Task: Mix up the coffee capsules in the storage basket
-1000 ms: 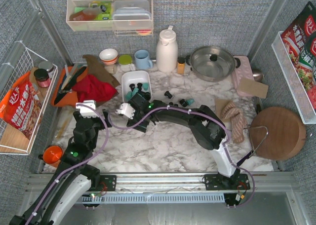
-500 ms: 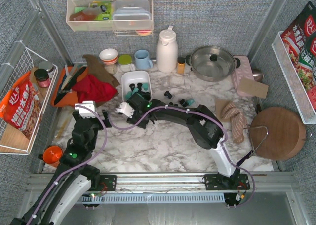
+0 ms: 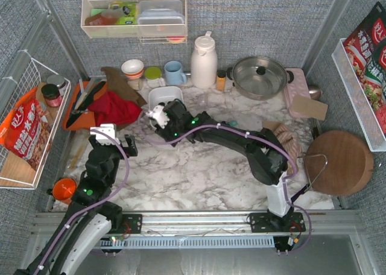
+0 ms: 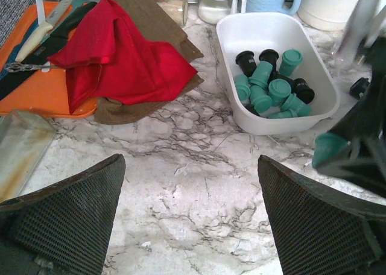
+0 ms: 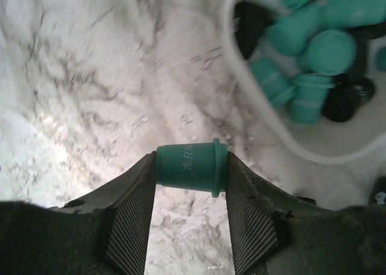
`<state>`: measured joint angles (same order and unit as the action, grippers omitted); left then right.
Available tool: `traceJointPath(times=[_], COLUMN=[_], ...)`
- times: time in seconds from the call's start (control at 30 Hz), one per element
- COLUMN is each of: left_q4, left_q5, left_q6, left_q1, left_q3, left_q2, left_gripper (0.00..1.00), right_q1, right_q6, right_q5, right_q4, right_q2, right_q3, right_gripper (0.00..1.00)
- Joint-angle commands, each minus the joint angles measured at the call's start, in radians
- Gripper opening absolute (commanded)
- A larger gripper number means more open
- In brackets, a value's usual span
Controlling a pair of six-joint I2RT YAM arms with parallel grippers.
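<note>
**Right arm swings a teal pod up to the basket's near corner**

Since a second ago the right gripper [image 3: 158,113] has left the open marble in front of the storage basket [image 3: 158,93] and come up to its near left corner, and its arm now lies across the counter to the basket's right. The jaws are pinching a teal capsule [image 5: 192,165] crosswise between the two pads. From the right wrist, the capsule sits above bare marble, just outside the basket's curved rim. Inside the basket the coffee capsules [image 4: 270,89] lie in a loose heap at the near end, teal and black together, some upright and some tipped over. One black capsule [image 4: 360,85] sits on the counter beside the basket's right wall. The left gripper [image 4: 193,218] hangs over the marble near the table's left side, well apart from the basket, its fingers spread wide and holding nothing. Beyond it, a red cloth [image 4: 120,58] spills off an orange tray [image 4: 42,97].
</note>
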<state>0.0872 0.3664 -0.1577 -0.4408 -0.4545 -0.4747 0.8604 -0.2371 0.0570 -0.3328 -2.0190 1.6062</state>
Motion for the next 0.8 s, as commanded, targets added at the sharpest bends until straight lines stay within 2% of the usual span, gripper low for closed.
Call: traceJointPath(times=[0.0,0.13,0.27,0.47,0.63,0.77], left_q4=[-0.011,-0.009,-0.007,-0.007,-0.009,-0.010], left_q5=[-0.001,0.000,0.000,0.000,-0.004,-0.009], left_q6=[-0.003,-0.003,-0.003,-0.003,-0.005,-0.005], left_q1=[0.001,0.002,0.001,0.002,0.002,0.002], left_q3=[-0.004,-0.004,-0.005,-0.004,-0.004,-0.003], left_q2=[0.011,0.011,0.014,0.016,0.015,0.013], left_gripper=[0.99,0.99,0.99,0.99,0.99,0.99], right_q1=[-0.052,-0.095,-0.118,-0.126,-0.130,-0.132], right_q6=[0.181,0.285,0.339,0.336,0.332,0.332], right_q5=[0.041,0.021,-0.020,-0.147,-0.263,-0.285], right_q4=[0.258,0.382,0.436,0.373,0.376,0.367], right_q2=[0.042,0.027,-0.020,-0.104,-0.115,-0.092], right_q3=[-0.042,-0.045,-0.010,0.089,0.075,0.050], right_gripper=[0.43,0.44,0.47,0.56,0.61,0.65])
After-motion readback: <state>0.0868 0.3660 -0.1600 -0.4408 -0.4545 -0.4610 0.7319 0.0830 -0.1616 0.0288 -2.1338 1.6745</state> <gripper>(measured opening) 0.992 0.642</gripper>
